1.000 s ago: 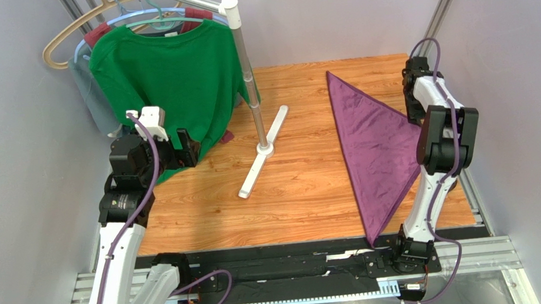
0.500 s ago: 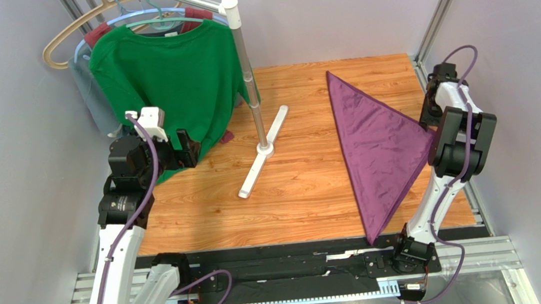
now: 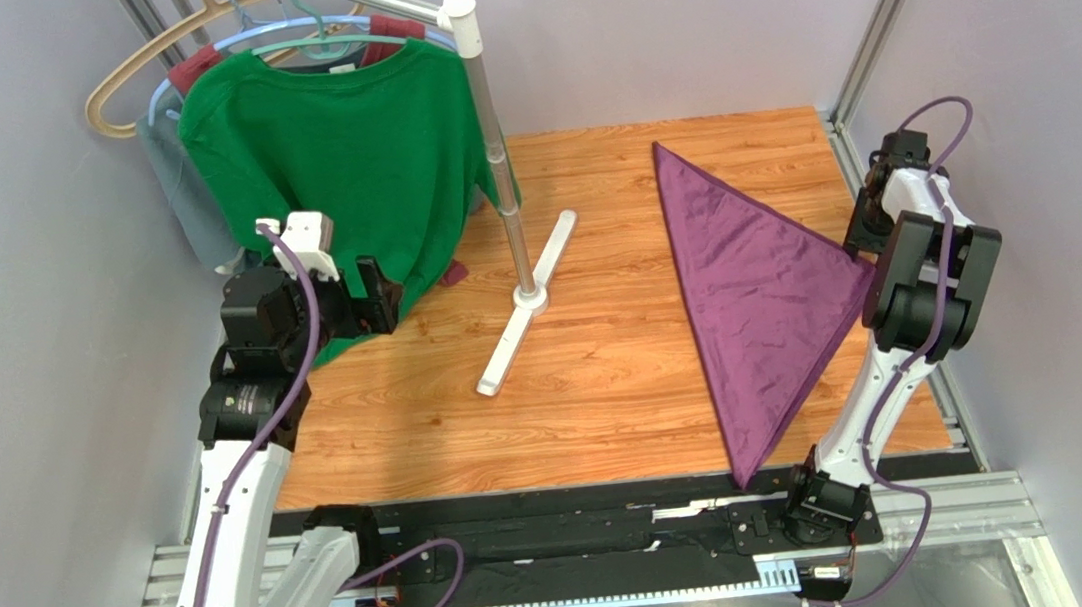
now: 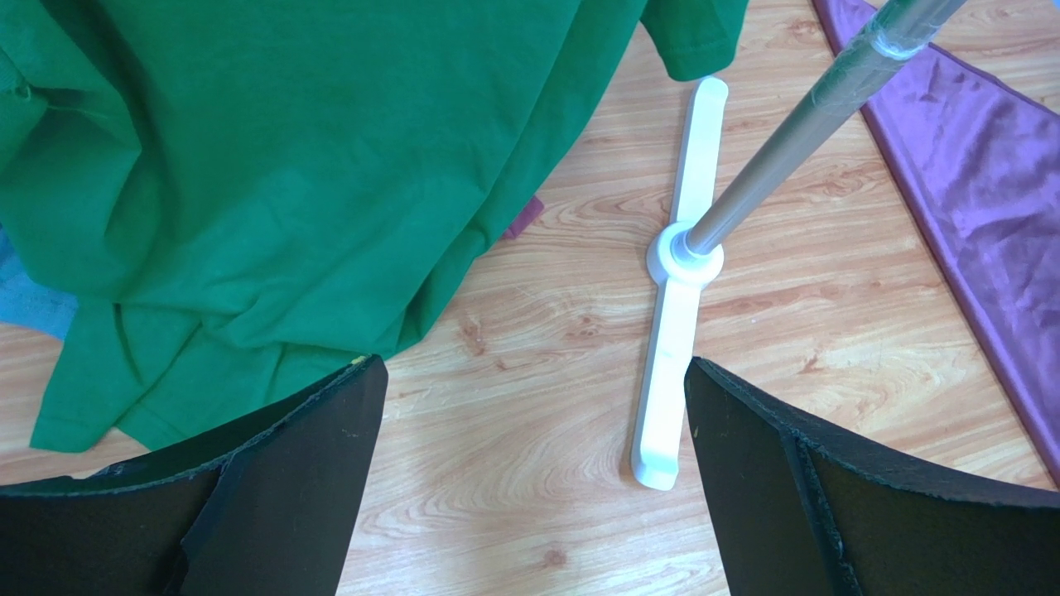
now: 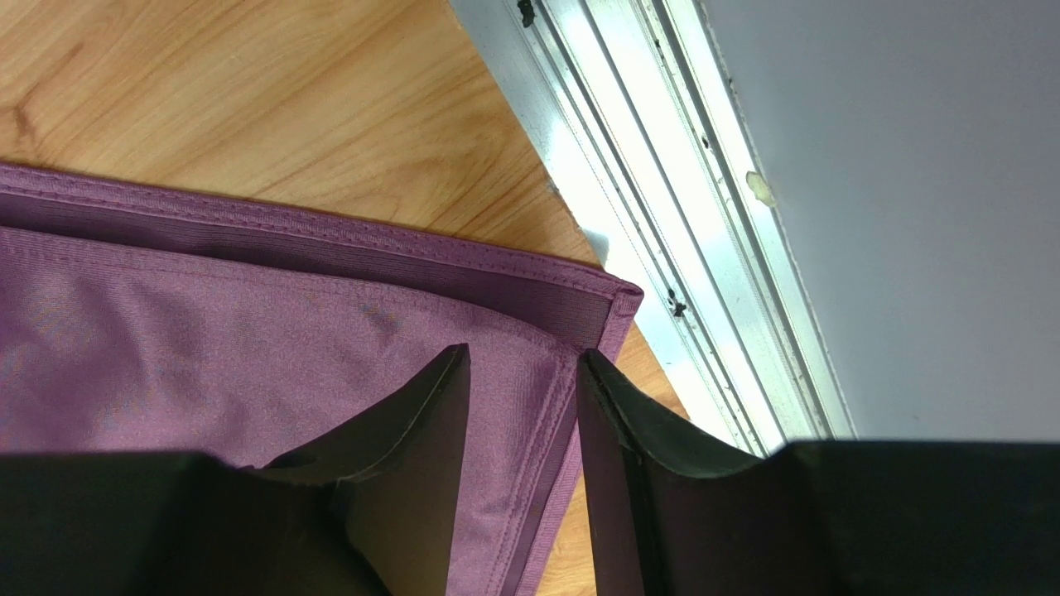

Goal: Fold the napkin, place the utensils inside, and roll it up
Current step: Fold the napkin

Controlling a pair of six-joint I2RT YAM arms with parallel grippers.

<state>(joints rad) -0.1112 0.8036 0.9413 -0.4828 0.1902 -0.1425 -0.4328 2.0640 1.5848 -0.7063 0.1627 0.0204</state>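
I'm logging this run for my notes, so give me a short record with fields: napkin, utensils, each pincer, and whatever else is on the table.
napkin: purple, folded into a triangle, flat on the right side of the table
utensils: none in view
left pincer: wide open, empty, above bare wood by the green shirt
right pincer: narrow gap, over the napkin's right corner; no grip visible
other: white rack stand, mid-table

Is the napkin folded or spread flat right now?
Folded: the napkin lies as a triangle, two hemmed edges stacked at its right corner.
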